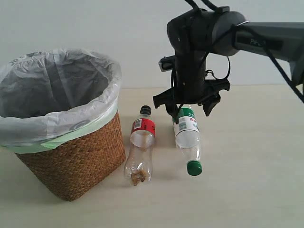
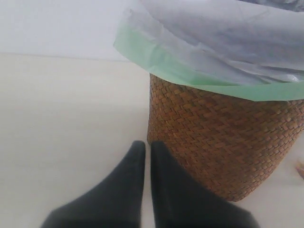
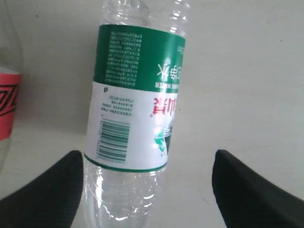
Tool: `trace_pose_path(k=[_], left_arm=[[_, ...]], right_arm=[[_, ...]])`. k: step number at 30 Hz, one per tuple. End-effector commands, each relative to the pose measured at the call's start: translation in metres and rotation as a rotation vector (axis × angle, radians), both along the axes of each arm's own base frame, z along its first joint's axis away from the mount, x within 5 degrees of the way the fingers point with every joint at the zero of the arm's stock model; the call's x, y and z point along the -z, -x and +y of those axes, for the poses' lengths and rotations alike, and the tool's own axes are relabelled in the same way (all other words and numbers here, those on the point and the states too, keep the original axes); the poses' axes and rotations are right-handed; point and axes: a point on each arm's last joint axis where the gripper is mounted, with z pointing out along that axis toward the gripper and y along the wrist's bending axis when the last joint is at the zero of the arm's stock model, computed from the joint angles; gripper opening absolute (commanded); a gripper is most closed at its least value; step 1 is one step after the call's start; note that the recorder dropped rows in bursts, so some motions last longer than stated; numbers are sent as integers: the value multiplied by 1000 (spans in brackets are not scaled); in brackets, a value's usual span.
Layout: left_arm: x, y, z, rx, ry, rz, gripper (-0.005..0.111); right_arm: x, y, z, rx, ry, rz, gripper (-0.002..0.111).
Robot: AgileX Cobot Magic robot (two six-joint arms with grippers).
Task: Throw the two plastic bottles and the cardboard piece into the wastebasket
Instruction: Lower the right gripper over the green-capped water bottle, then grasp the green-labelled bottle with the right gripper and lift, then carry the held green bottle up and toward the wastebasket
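Observation:
The wicker wastebasket (image 1: 76,156) with its white bag stands at the left. To its right the red-label bottle (image 1: 141,147) lies on the table with its black cap pointing away. Beside it lies the white-green label bottle (image 1: 186,130), green cap (image 1: 194,167) toward the front. My right gripper (image 1: 189,110) hangs open over that bottle's far end. In the right wrist view the bottle (image 3: 133,118) lies between the spread fingers (image 3: 47,190) of the right gripper (image 3: 148,156), nearer one of them. My left gripper (image 2: 147,146) is shut and empty beside the wastebasket (image 2: 223,137). The cardboard piece is out of view.
The pale table (image 1: 256,180) stretches to the right and front of the bottles. A white wall stands behind it. The red-label bottle (image 3: 7,109) shows at the edge of the right wrist view. The left arm does not show in the exterior view.

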Motion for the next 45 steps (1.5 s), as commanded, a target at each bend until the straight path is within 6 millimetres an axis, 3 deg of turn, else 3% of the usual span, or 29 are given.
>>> trace_pose_path(k=[1, 8, 21, 23, 26, 27, 29, 33, 38, 41, 45], left_arm=[[1, 0, 0, -2, 2, 0, 4], [1, 0, 0, -2, 2, 0, 4], [1, 0, 0, -2, 2, 0, 4], [1, 0, 0, -2, 2, 0, 4], [1, 0, 0, -2, 2, 0, 4], [1, 0, 0, -2, 2, 0, 4], [1, 0, 0, -2, 2, 0, 4], [1, 0, 0, -2, 2, 0, 4], [1, 0, 0, -2, 2, 0, 4], [1, 0, 0, -2, 2, 0, 4], [1, 0, 0, -2, 2, 0, 4]], right_arm=[[18, -4, -1, -4, 21, 33, 67], [44, -7, 3, -6, -20, 100, 67], [71, -12, 8, -24, -30, 108, 66], [71, -13, 8, -24, -31, 106, 51], [71, -13, 8, -33, -25, 106, 9], [71, -12, 7, -35, -19, 109, 1], [71, -12, 6, -43, 1, 111, 1], [54, -10, 1, -53, 30, 99, 1], [1, 0, -4, -57, -13, 31, 1], [-25, 15, -9, -71, -66, -39, 1], [-38, 46, -25, -101, -119, -125, 1]])
